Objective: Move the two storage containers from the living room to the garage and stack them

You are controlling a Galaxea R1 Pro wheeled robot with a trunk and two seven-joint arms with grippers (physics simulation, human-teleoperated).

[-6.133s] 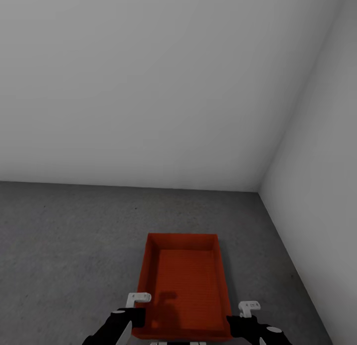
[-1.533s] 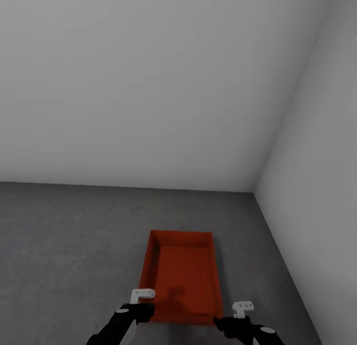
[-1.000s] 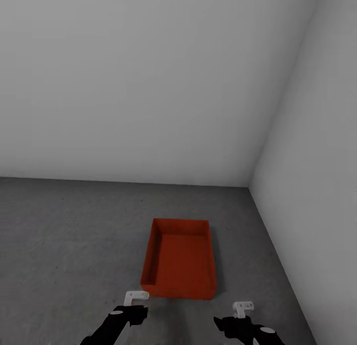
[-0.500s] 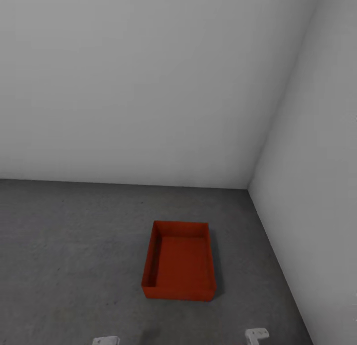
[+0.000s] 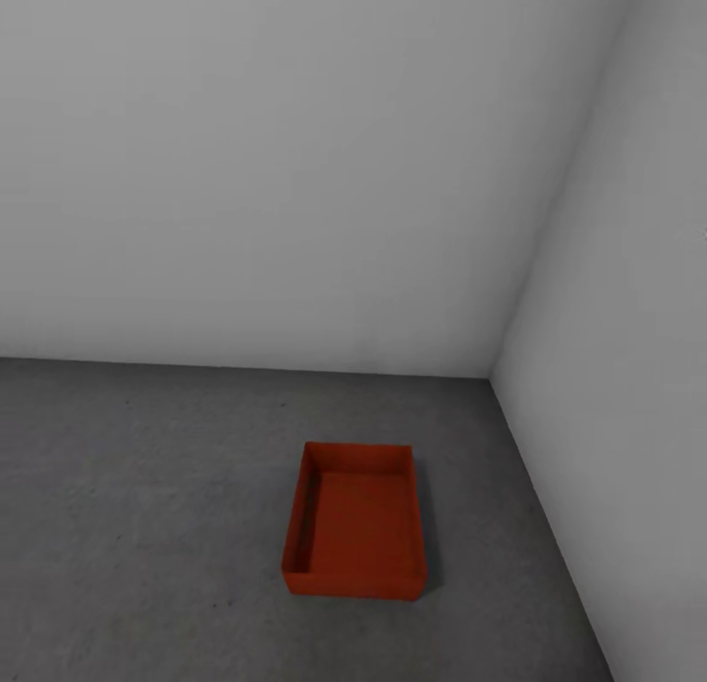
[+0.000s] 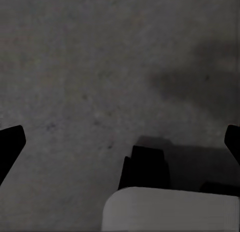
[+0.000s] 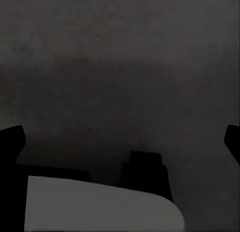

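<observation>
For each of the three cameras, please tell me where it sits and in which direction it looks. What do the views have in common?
Head view: sits on the robot's head, looks forward and down at the storage container on the concrete floor near a corner of grey walls.
Left wrist view: sits near the left gripper, looks along its wide-apart dark fingertips at the floor.
Right wrist view: sits near the right gripper, looks along its spread fingertips at shadowed floor.
Shared: all three see the same grey speckled floor.
</observation>
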